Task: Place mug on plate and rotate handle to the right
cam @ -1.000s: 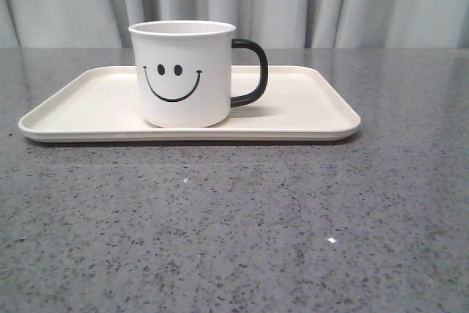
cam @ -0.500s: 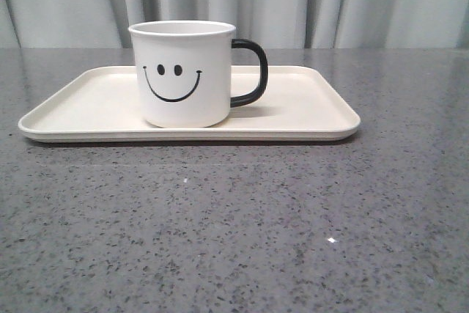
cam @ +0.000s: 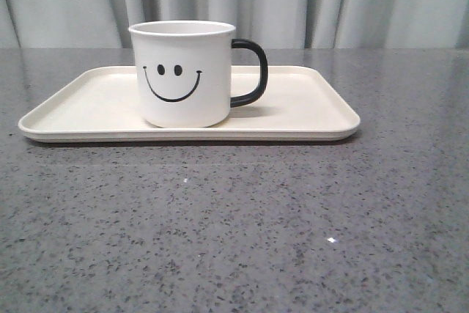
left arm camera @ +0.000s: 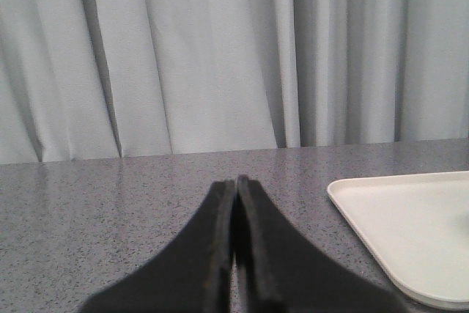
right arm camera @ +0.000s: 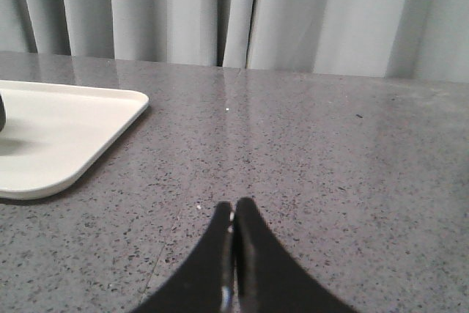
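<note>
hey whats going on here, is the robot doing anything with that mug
Nothing is being handled right now. The mug stands upright on the plate, smiley face toward the front camera, with its handle pointing to the right. Neither arm shows in the front view. The left gripper and right gripper are both shut and empty, away from the mug, beside the plate's ends over the grey table.

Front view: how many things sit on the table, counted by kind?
Mug: 1
Plate: 1
Total: 2
</note>
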Tool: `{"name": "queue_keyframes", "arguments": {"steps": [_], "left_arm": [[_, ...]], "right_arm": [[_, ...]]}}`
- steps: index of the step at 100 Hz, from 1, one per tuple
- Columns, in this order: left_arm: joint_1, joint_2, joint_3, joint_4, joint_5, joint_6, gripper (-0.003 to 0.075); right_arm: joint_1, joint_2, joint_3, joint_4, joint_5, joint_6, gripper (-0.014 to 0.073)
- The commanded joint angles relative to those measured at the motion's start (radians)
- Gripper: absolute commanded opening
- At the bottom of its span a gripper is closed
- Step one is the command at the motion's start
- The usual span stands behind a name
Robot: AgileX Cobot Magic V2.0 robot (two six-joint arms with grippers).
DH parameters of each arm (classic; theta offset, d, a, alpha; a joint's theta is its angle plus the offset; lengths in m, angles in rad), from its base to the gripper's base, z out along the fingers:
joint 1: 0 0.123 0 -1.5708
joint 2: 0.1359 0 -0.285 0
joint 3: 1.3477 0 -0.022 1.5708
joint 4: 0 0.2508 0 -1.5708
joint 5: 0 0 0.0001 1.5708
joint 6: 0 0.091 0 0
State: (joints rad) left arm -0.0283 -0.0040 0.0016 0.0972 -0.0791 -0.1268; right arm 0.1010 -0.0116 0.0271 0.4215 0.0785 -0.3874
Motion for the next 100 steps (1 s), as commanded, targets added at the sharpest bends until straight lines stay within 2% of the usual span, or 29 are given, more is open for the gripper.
{"name": "queue_keyframes", "arguments": {"steps": [1,27,100], "left_arm": [[0.001,-0.029,0.008,-0.013,-0.076,-0.006,-0.0020],[0.001,-0.029,0.008,-0.013,-0.076,-0.006,-0.0020],[0.001,-0.029,0.008,-0.013,-0.076,-0.006,-0.0020]], "right_arm": [[-0.004,-0.019,0.001,-0.079,-0.065,0.075,-0.0111],[-0.004,-0.019,0.001,-0.297,-0.047,0.299,-0.0111],[-0.004,-0.019,0.001,-0.342,-0.019,0.298,-0.0111]]}}
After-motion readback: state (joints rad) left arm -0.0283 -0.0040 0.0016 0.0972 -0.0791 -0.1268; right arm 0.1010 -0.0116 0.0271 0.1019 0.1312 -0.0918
